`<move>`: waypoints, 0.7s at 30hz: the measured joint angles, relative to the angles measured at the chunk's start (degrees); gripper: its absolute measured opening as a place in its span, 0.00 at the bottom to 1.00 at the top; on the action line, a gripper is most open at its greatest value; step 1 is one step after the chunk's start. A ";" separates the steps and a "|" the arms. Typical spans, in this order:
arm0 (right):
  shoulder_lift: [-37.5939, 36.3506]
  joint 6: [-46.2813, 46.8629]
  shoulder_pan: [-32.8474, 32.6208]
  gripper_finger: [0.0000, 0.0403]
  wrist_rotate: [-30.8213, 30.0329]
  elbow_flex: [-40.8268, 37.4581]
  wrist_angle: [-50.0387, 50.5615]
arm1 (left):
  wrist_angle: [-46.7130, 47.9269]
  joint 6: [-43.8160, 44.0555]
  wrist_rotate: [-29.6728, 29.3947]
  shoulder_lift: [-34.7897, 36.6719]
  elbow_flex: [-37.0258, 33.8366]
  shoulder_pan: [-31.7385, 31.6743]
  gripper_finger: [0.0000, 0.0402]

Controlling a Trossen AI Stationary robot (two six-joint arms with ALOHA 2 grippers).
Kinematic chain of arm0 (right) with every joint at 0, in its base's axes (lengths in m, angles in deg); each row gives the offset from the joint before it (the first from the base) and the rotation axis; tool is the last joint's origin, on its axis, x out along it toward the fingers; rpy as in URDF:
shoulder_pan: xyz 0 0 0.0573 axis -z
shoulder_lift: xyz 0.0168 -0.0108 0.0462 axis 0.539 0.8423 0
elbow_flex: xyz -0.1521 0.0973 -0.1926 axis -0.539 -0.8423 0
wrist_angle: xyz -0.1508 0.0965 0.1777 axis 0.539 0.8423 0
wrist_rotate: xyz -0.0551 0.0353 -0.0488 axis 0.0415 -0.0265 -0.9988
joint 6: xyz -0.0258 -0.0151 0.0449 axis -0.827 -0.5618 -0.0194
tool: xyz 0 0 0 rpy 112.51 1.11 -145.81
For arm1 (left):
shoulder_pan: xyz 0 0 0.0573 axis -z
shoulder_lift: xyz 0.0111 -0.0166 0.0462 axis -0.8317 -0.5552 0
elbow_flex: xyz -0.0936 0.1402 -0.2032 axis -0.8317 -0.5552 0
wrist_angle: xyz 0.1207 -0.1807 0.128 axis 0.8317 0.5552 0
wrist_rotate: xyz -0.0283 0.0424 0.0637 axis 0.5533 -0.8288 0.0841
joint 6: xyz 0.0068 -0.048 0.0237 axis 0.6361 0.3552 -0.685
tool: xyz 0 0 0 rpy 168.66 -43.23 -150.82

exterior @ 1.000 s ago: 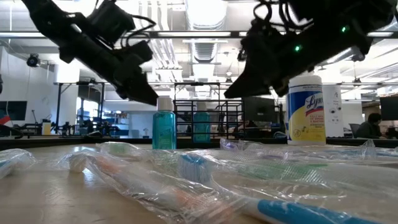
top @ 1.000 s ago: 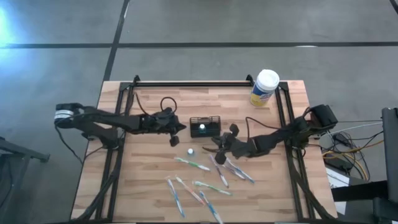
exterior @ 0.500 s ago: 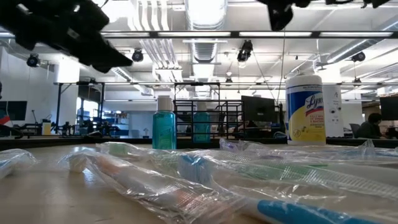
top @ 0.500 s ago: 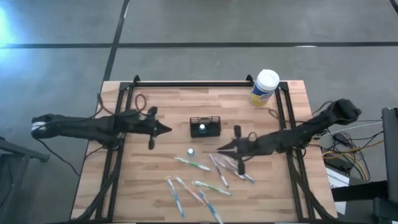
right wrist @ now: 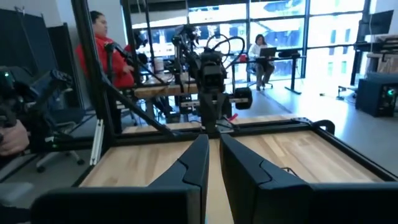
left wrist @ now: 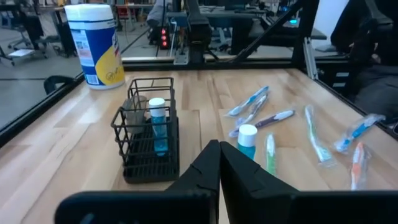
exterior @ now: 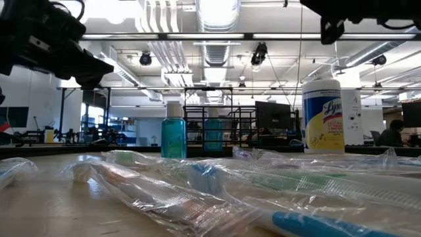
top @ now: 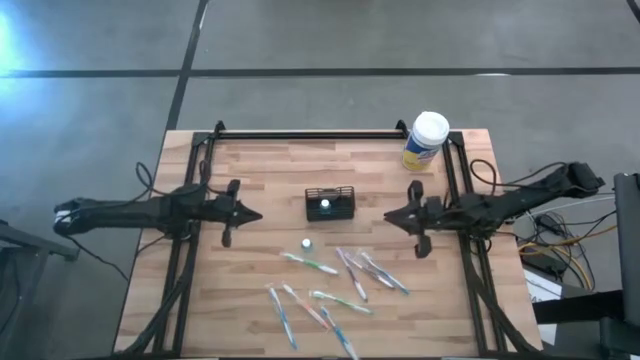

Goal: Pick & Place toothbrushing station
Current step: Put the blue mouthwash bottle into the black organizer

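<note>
The toothbrushing station [top: 329, 203], a small black wire-mesh holder, is seen upright at the middle of the wooden table [top: 250, 290], with one small blue bottle [left wrist: 157, 124] already standing in a compartment. A second bottle [top: 306, 243] stands on the table just in front of the holder, and wrapped toothbrushes [top: 320, 296] are scattered nearer the front edge. The left gripper [top: 257, 213] is held above the table on the holder's left side, jaws clenched on nothing; the right gripper [top: 389, 215] is held on the right side, jaws nearly together with only a thin slit between them and nothing gripped. A disinfectant wipes canister [top: 425, 141] stands at the far right corner. Trouble is judged likeliest at the wrappers: thin, slippery film could be pinched without the brush inside, or two overlapping brushes could be lifted together. The light holder could be pushed or tipped if a brush were lowered against its wire rim instead of into a cell. The loose bottle could be knocked over by a low sweep toward the brushes.
</note>
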 joint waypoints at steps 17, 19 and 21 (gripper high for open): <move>-4.95 -2.79 -0.04 0.09 -4.66 -10.83 -1.81 | -3.51 3.41 0.97 -0.01 -3.66 0.02 0.01; -3.95 -0.45 -0.04 0.09 -4.66 -11.24 -1.95 | -3.36 4.51 1.69 -0.38 -3.66 0.02 0.02; -2.63 0.92 -0.04 0.09 -4.63 -11.46 -1.87 | -3.32 4.56 1.95 -0.46 -3.66 0.02 0.03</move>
